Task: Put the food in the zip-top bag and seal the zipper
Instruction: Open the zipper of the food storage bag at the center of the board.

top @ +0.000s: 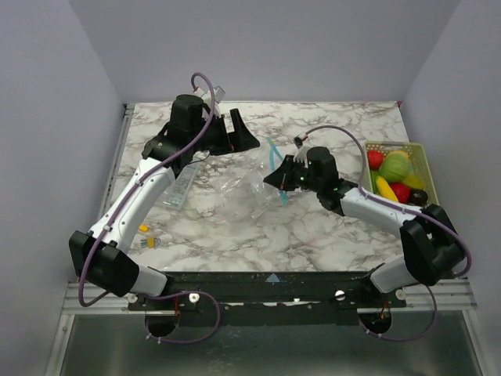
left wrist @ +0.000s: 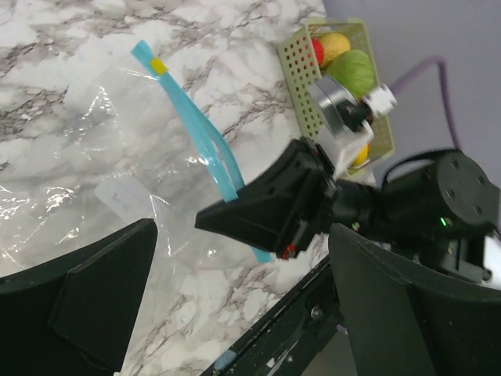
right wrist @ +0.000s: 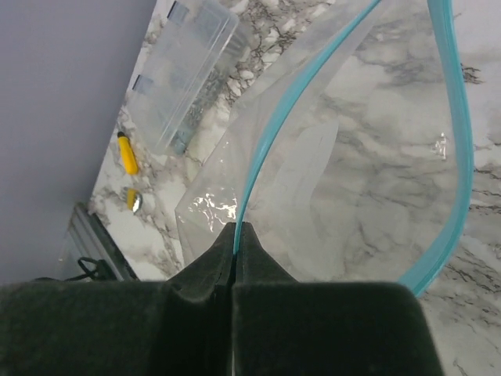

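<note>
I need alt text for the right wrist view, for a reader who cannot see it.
The right gripper is shut on the teal zipper of the clear zip-top bag, whose mouth gapes open over the marble table. A clear hard plastic case lies beyond, at upper left.

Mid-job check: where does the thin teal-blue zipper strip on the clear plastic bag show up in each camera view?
Top external: the thin teal-blue zipper strip sits just right of centre.
Left wrist: it runs diagonally from upper left to centre.
Right wrist: it rises from bottom centre and loops down the right edge.
Shared landmark: the black right gripper, shut on the strip.
</note>
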